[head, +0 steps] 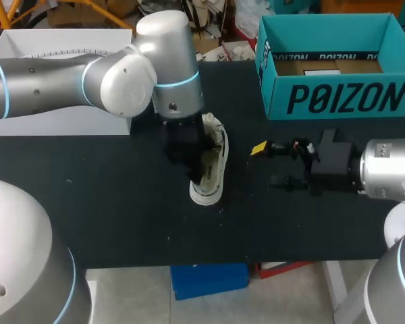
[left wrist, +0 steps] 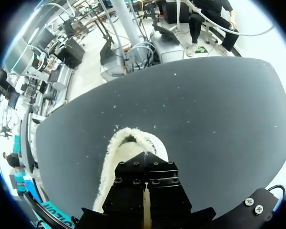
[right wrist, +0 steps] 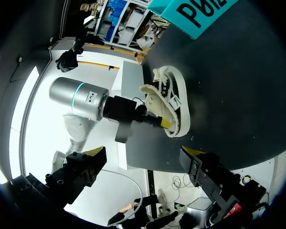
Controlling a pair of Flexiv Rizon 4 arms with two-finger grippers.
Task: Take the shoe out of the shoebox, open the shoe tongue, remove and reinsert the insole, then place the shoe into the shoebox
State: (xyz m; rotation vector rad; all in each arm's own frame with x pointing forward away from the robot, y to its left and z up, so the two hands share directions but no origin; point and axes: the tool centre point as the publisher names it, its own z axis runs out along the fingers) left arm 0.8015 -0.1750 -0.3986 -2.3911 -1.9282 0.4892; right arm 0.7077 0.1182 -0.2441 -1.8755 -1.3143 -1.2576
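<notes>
One shoe (head: 212, 169), a white trainer with a fleecy lining, is out of the shoebox (head: 337, 98) and sits on the black bench (head: 121, 202). It is to the left of the shoebox and nearer the robot. In the right wrist view it looks upright on its sole.

The left gripper (head: 185, 152) is lowered right into the shoe's mouth, also left of the shoebox. The shoe and the gripper's own body hide its working end, so it cannot be told whether it has hold of anything. The right gripper (right wrist: 144, 155) is spread wide and holds nothing. It hovers in front of the shoebox on the robot's side, a little apart from the shoe.

The shoe should be light. Its upper and collar look soft and pliable, and the rubber sole is the stiff part. The firmest hold is probably on the collar wall or heel, pinched from both sides. The insole cannot be picked out here. It is likely thin and floppy, and best taken by its heel end.

By count there is one shoe, one teal shoebox standing open, one white box (head: 61, 74) well to the left of the shoebox, and two grippers
</notes>
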